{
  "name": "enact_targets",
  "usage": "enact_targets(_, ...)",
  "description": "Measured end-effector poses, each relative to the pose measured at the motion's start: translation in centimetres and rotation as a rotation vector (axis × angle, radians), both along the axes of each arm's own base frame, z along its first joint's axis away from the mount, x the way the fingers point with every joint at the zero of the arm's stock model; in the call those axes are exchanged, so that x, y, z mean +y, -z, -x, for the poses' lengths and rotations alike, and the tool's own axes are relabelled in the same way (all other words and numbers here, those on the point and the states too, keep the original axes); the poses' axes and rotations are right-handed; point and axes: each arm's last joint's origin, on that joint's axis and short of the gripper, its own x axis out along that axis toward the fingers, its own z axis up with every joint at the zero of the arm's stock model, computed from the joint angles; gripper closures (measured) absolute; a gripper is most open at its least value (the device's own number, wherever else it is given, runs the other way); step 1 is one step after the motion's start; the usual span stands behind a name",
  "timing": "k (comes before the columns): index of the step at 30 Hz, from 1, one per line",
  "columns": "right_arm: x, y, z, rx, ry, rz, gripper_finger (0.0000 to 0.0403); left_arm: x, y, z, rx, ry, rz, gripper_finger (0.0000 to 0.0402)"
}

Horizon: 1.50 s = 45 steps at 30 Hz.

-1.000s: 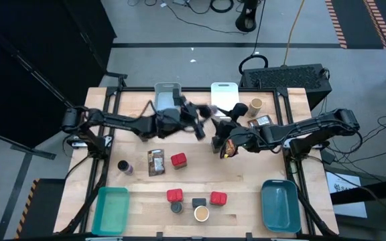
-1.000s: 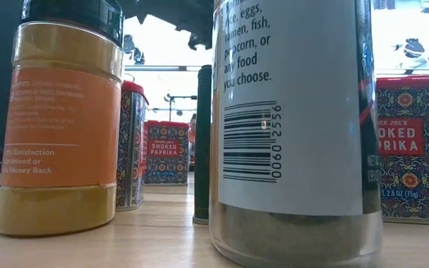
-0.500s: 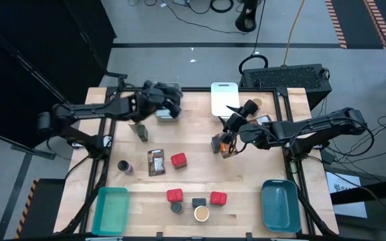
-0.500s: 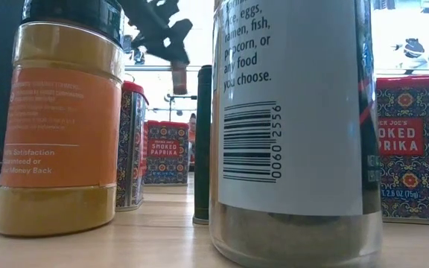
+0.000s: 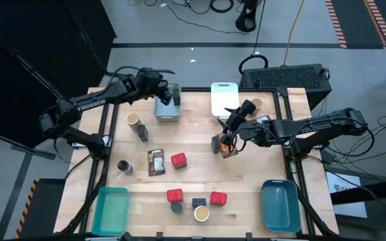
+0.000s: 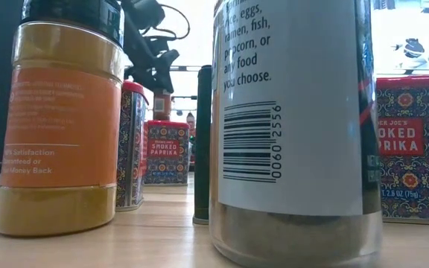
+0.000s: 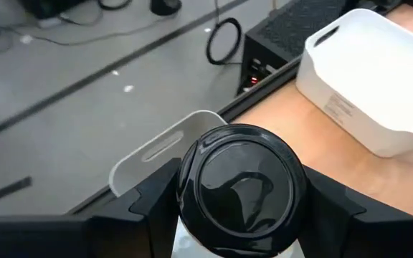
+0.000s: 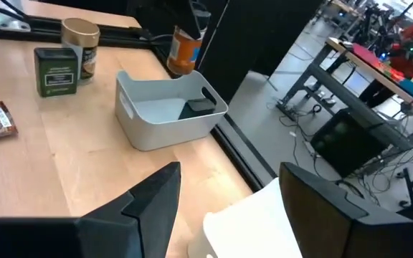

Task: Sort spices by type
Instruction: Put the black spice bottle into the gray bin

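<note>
The left gripper (image 5: 168,94) hangs over the grey bin (image 5: 167,110) at the far edge of the table, its fingers closed on a jar with a black lid (image 7: 241,188). Released from that height, the jar may tip against the bin wall or bounce out over the far edge; I judge a lower release safer.

The right gripper (image 5: 228,142) sits right of centre above the table. Its fingers stand apart in the right wrist view, with nothing visible between them. A brown-orange packet (image 5: 230,150) lies directly under it in the high view; whether the fingers touch it I cannot tell. A careless sweep could knock the packet or the white bin (image 5: 224,98) nearby.

Readable writing: the red tins (image 6: 164,152) say "SMOKED PAPRIKA", one headed "TRADER JOE'S". The white-labelled jar (image 6: 293,126) reads "eggs, ramen, fish, popcorn, or any food you choose". The orange jar (image 6: 62,119) reads "Satisfaction guaranteed or Money Back".

Other spices stand along the near edge, between the teal bin (image 5: 110,210) and the blue bin (image 5: 279,205).
</note>
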Motion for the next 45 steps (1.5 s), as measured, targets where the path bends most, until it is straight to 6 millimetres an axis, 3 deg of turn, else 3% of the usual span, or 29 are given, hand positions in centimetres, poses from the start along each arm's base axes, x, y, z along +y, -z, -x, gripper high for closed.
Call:
enact_targets(9,-1.8,0.6,0.1,0.056,-0.006,-0.062,0.0181,1.9,1.4,0.3,0.008,-0.038,0.076,0.019)
enact_targets(19,-4.0,1.8,-0.3,-0.006,-0.097,-0.084,0.0181,2.5,3.0,-0.1,0.01,-0.067,0.095,0.019)
enact_targets(24,-5.0,2.1,-0.3,-0.049,-0.151,-0.128,0.0181,3.7,3.6,-0.1,0.005,-0.114,0.076,0.019)
enact_targets(45,-5.2,2.1,-0.3,-0.052,-0.169,-0.147,0.0181,6.1,6.8,-0.9,0.027,-0.163,0.124,0.019)
